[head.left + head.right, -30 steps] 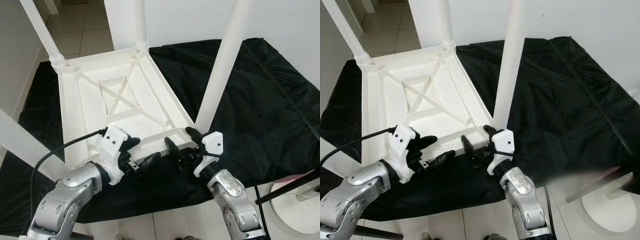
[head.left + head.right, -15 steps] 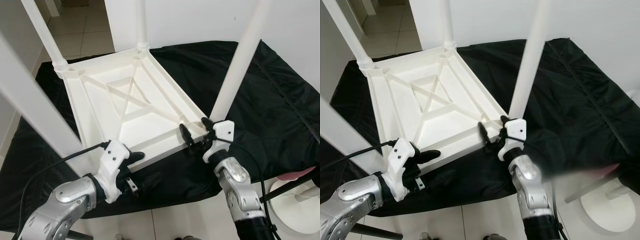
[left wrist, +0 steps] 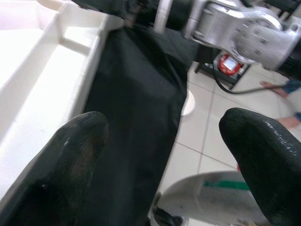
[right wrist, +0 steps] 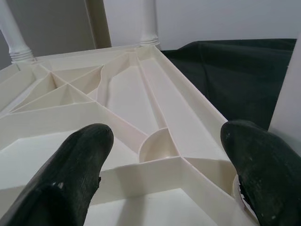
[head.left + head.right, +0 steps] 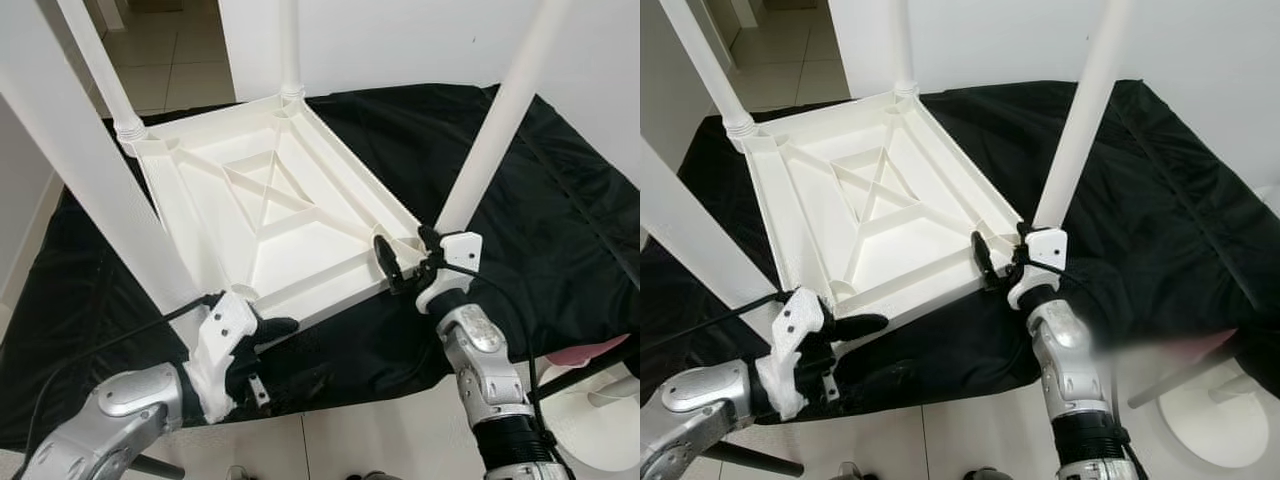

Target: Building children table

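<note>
Looking down on a white plastic children's table (image 5: 270,215), upside down on a black cloth (image 5: 520,220), its ribbed underside facing up and its legs pointing up. Far left leg (image 5: 100,70) and far right leg (image 5: 290,45) are seated in their corner sockets. Near right leg (image 5: 500,120) stands at the near right corner. Near left leg (image 5: 90,190) rises at the near left corner, large and close to my head camera.

My right end effector (image 5: 405,262) is at the near right corner, fingers spread wide apart, straddling the corner at the base of the near right leg; one finger (image 4: 70,174) hangs over the ribbed underside.

My left end effector (image 5: 270,345) is at the near edge by the near left corner, fingers open and gripping nothing; one finger (image 3: 61,165) is just beside the table's rim, over the cloth.

White tiled floor (image 5: 380,440) shows below the cloth's near edge.
</note>
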You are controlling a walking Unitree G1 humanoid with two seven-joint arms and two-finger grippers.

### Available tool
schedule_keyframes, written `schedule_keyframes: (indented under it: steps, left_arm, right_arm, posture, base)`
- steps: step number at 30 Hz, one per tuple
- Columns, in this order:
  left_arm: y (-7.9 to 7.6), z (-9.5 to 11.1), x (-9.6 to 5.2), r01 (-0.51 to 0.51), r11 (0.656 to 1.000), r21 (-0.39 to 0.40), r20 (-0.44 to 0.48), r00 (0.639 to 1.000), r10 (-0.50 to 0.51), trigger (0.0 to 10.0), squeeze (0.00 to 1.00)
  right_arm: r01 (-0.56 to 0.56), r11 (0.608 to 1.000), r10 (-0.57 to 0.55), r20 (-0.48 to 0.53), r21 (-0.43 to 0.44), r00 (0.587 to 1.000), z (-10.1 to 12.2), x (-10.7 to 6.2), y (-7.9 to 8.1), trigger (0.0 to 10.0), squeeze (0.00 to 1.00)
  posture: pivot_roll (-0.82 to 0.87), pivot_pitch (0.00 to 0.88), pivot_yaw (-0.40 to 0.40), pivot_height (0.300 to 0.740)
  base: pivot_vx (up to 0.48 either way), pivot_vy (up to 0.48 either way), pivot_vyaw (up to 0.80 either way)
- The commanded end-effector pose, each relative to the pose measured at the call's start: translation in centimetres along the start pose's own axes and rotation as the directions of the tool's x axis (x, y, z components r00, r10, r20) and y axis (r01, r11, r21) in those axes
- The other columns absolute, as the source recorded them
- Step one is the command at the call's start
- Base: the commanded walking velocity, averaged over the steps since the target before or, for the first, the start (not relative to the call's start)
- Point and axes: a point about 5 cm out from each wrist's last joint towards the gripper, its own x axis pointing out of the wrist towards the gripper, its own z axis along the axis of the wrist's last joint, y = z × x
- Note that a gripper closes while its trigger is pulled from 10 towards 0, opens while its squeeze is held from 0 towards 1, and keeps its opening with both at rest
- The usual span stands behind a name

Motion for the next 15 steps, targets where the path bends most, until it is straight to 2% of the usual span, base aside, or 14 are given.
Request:
schedule_keyframes:
  steps: [1,4,5,11,12,15]
  left_arm:
    - [0.7,-0.2,-1.4,-0.052,0.999,-0.006,-0.025,0.998,0.052,10.0,0.0]
    - [0.7,-0.2,-1.9,-0.05,0.999,-0.005,-0.034,0.998,0.05,10.0,0.0]
    - [0.5,-0.1,-2.9,-0.04,0.999,-0.006,-0.04,0.998,0.039,10.0,0.0]
    - [0.4,-0.2,-4.3,-0.03,1.0,-0.002,-0.066,0.997,0.029,10.0,0.0]
    - [0.6,-0.2,-4.9,-0.047,0.999,0.0,-0.079,0.996,0.046,10.0,0.0]
    - [0.9,-0.2,-5.4,-0.064,0.998,0.001,-0.088,0.994,0.064,10.0,0.0]
  right_arm:
    - [0.127,0.992,-0.126,0.03,-0.02,0.992,0.8,-0.4,-3.1,10.0,0.0]
    - [0.136,0.99,-0.135,0.028,-0.027,0.99,0.7,-0.5,-3.5,10.0,0.0]
    - [0.147,0.989,-0.146,0.027,-0.03,0.989,0.7,-0.6,-3.8,10.0,0.0]
    - [0.143,0.989,-0.143,0.025,-0.026,0.989,0.5,-0.6,-3.8,10.0,0.0]
    - [0.145,0.989,-0.145,0.025,-0.028,0.989,0.4,-0.6,-4.0,10.0,0.0]
    - [0.148,0.988,-0.147,0.026,-0.031,0.989,0.4,-0.5,-4.2,10.0,0.0]
  posture:
    - [0.03,0.097,0.008,0.74]
    - [0.03,0.097,0.002,0.74]
    - [0.03,0.098,-0.002,0.74]
    - [0.04,0.099,-0.005,0.74]
    - [0.04,0.098,-0.006,0.74]
    - [0.04,0.1,-0.006,0.74]
  base:
    - [0.0,0.0,0.0]
    - [0.0,0.0,0.0]
    - [0.0,0.0,0.0]
    - [0.0,0.0,0.0]
    - [0.0,0.0,0.0]
    - [0.0,0.0,0.0]
